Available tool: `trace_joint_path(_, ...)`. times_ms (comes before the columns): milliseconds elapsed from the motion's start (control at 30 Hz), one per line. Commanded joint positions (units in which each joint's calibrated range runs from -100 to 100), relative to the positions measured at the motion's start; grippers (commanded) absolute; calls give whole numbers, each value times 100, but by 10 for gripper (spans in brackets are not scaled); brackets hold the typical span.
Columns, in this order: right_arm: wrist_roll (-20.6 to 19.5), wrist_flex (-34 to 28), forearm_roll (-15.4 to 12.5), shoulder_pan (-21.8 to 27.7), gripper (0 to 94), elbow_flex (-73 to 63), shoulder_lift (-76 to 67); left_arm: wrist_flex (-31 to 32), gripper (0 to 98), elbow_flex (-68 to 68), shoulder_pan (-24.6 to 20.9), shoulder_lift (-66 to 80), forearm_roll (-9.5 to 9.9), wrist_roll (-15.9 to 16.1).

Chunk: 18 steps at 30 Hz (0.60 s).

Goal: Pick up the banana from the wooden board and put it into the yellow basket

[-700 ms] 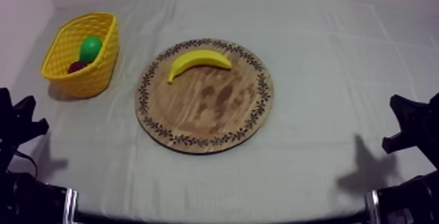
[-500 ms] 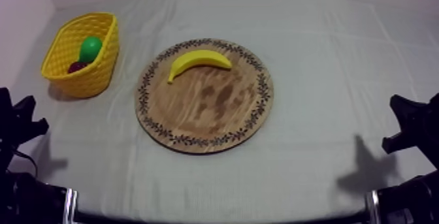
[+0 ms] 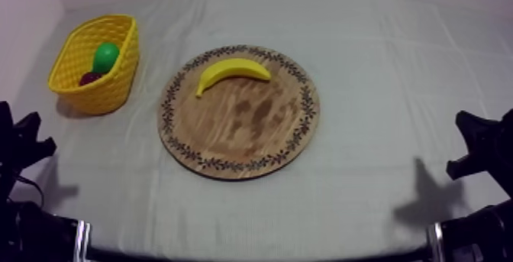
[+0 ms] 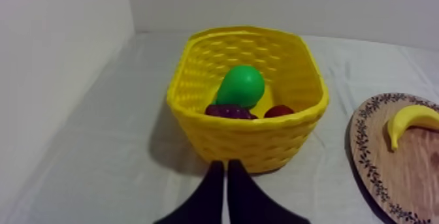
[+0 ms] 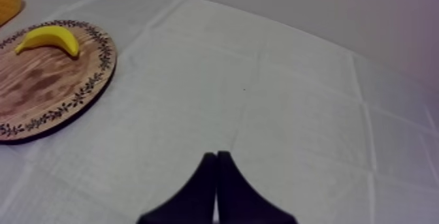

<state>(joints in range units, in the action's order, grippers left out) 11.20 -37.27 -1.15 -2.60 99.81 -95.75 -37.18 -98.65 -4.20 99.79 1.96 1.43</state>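
Resting on the far side of the round wooden board (image 3: 252, 131) – the banana (image 3: 231, 72), well apart from the yellow basket (image 3: 114, 89) at the table's left, itself holding a green pear (image 3: 106, 56), grapes (image 4: 228, 111) and a small red fruit (image 4: 279, 111). Parked low at the near corners – left gripper (image 4: 225, 174) facing the basket, right gripper (image 5: 216, 168) over bare cloth, both clenched on nothing, fingers pressed into a narrow wedge.

In the left wrist view, the near wall of the yellow basket (image 4: 248, 138) hid from you the lower parts of the bunch of grapes (image 4: 230, 112) and the small red fruit (image 4: 279, 111). The picture's edge cut off the wooden board (image 4: 385, 174) and one end of the banana (image 4: 408, 119). In the right wrist view, the edge left you one corner of the basket. In the top view, a dark red item (image 3: 91, 76) beside the pear (image 3: 106, 56) was too small to identify.
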Motion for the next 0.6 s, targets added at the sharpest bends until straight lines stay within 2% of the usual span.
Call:
trace_joint_path(0,1,1,0,0,3,-3,0,-2,0,-1,-3,4,-3,-9)
trace_joint_path(167,1,1,0,0,3,-3,0,-21,0,32,-2,4,-3,-23)
trace_joint_path(367,1,1,0,0,3,-3,0,-397,0,282,-44,-125,14,-42)
trace_joint_path(567,1,1,0,0,3,-3,0,-324,0,897,-38,-700,46,-127)
